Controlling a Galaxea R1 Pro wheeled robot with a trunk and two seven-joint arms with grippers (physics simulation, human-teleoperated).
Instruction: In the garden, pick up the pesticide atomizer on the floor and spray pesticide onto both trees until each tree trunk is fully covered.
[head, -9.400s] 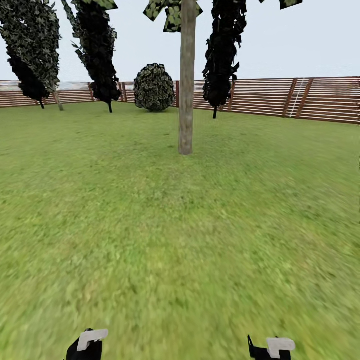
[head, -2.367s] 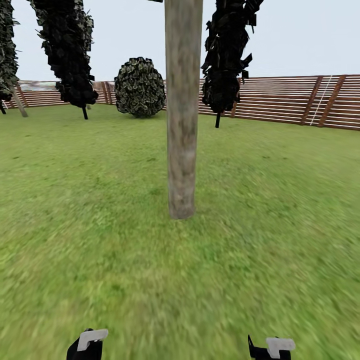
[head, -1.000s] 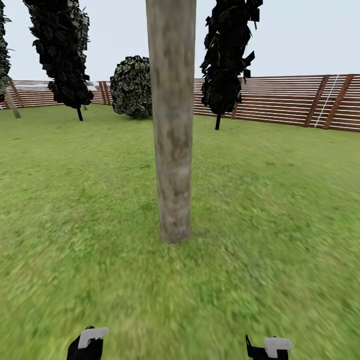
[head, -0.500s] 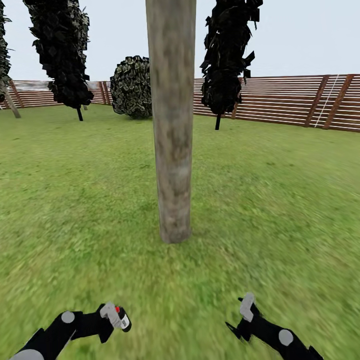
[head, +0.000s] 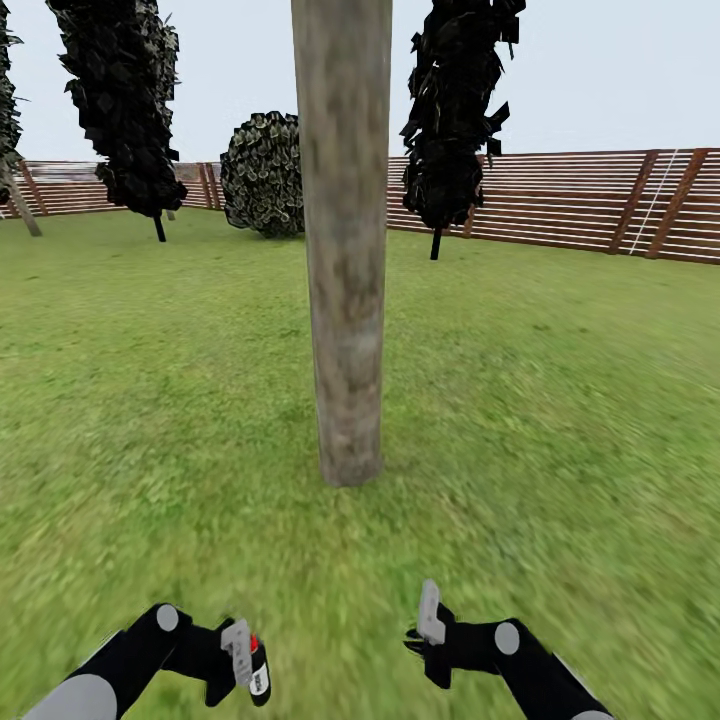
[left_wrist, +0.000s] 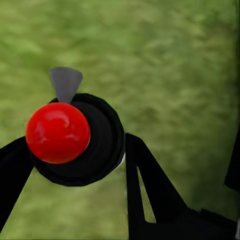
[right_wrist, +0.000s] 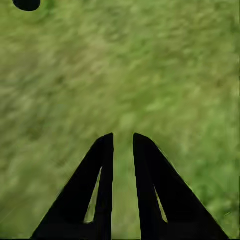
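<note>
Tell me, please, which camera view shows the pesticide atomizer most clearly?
The left wrist view: the pesticide atomizer is large there, seen from above its red top, with the left gripper shut on its black body. In the head view it is small, near the bottom edge. The right wrist view gives grass and the right gripper.

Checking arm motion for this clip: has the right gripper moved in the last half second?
Yes. The tree trunk holds its place in the head view, while the right gripper has swung inward, toward the line below the trunk's base.
</note>
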